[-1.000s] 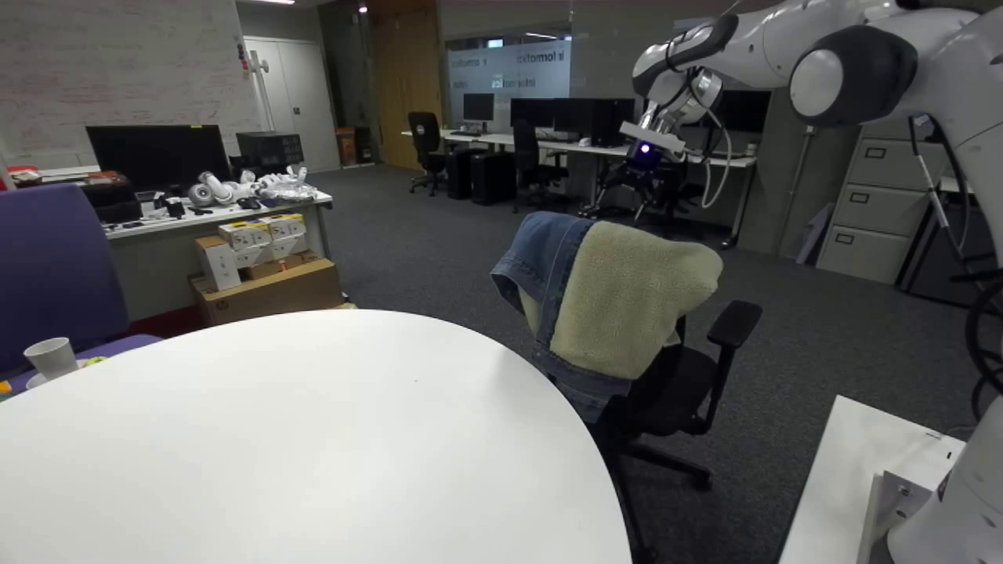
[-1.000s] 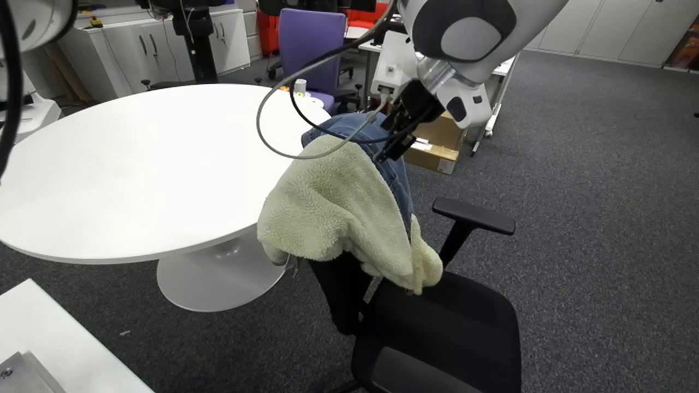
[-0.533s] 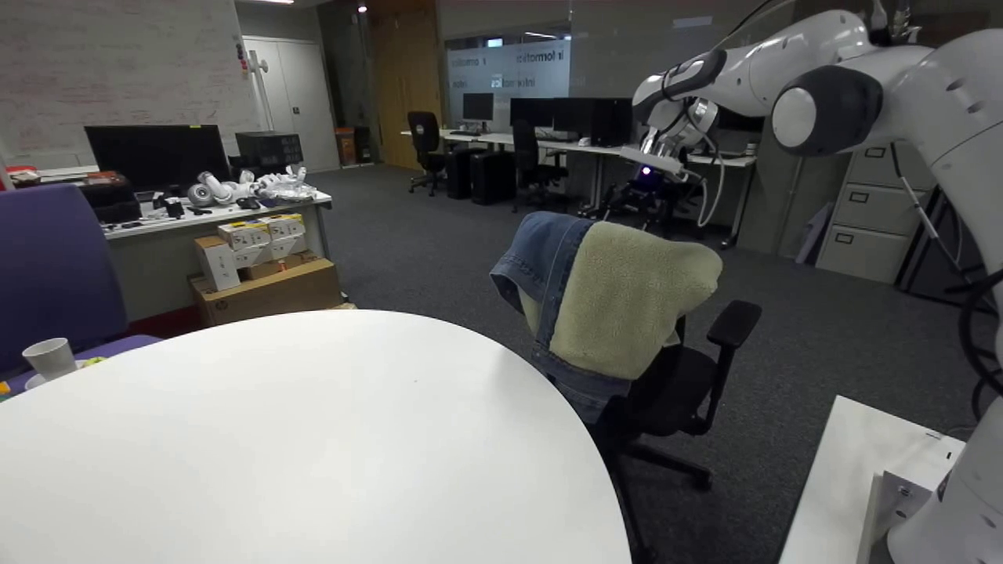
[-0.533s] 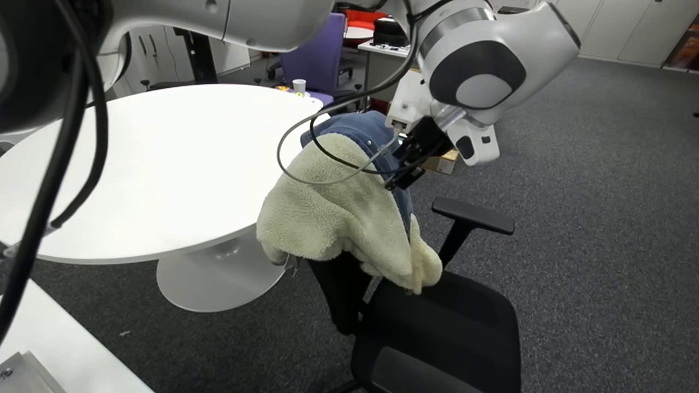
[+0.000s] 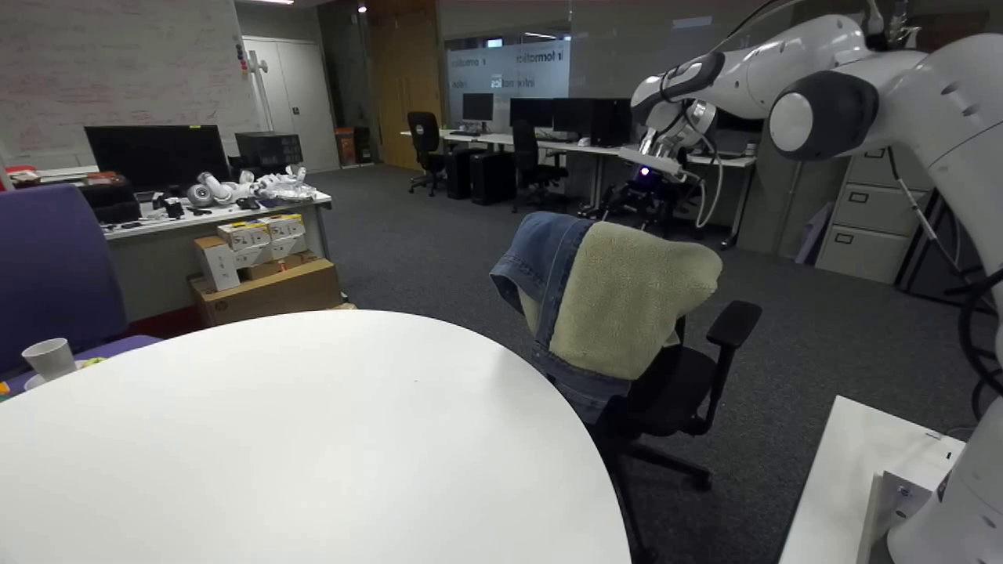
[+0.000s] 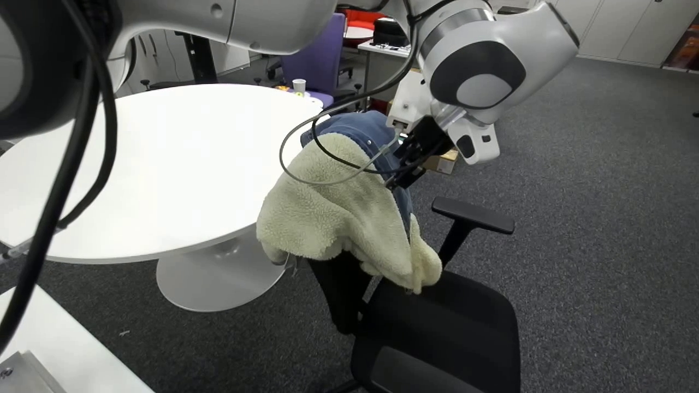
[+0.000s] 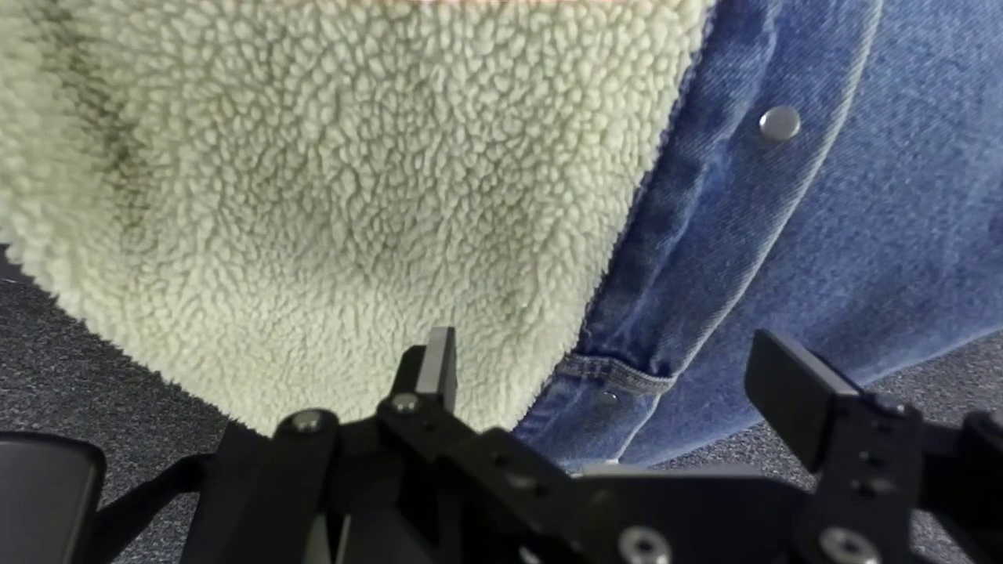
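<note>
A blue denim jacket with cream fleece lining [image 7: 353,196] hangs over the back of a black office chair [image 6: 437,327]. The jacket shows in both exterior views [image 5: 627,298] [image 6: 327,202]. My gripper [image 7: 602,345] is open, with its two fingers wide apart and nothing between the pads. It is just above the jacket on the far side of the chair back [image 5: 636,205]. In the wrist view one finger lies over the fleece and the other over the denim, with the snap-button band [image 7: 666,313] between. In an exterior view the fingertips [image 6: 397,177] overlap the jacket's edge; contact cannot be told.
A round white table [image 5: 313,439] stands beside the chair. The chair's armrest [image 6: 472,214] juts out near the gripper. A loose cable [image 6: 327,180] loops from the wrist over the jacket. A purple chair [image 5: 55,266] carries a white cup [image 5: 51,358]. Cardboard boxes [image 5: 270,290] lie under a desk.
The arm has swung and the gripper has come down closer to the jacket. In the last half second it is almost still. The jacket and chair have not visibly moved.
</note>
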Controlling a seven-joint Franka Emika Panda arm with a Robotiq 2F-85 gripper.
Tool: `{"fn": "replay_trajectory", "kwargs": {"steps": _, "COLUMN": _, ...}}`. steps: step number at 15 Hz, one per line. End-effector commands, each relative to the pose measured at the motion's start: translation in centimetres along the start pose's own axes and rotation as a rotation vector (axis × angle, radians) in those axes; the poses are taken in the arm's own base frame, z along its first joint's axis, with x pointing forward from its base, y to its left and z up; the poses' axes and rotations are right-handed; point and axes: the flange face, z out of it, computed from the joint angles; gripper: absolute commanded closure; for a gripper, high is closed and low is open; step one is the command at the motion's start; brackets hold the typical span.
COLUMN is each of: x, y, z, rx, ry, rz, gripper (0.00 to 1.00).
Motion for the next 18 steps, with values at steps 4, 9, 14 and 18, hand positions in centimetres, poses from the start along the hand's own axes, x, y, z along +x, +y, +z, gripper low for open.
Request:
{"fn": "replay_trajectory", "kwargs": {"steps": 4, "x": -0.7, "y": -1.6, "z": 2.7, "rx": -0.021, "ry": -0.076, "rz": 0.027, "gripper": 0.00}}
{"fn": "replay_trajectory", "kwargs": {"steps": 9, "x": 2.4, "y": -0.3, "z": 4.5, "rx": -0.026, "ry": -0.072, "rz": 0.129, "gripper": 0.00}}
{"fn": "replay_trajectory", "kwargs": {"steps": 14, "x": 7.2, "y": 2.4, "z": 5.7, "rx": -0.024, "ry": -0.048, "rz": 0.266, "gripper": 0.00}}
{"fn": "replay_trajectory", "kwargs": {"steps": 18, "x": 9.6, "y": 4.2, "z": 6.9, "rx": -0.030, "ry": -0.064, "rz": 0.356, "gripper": 0.00}}
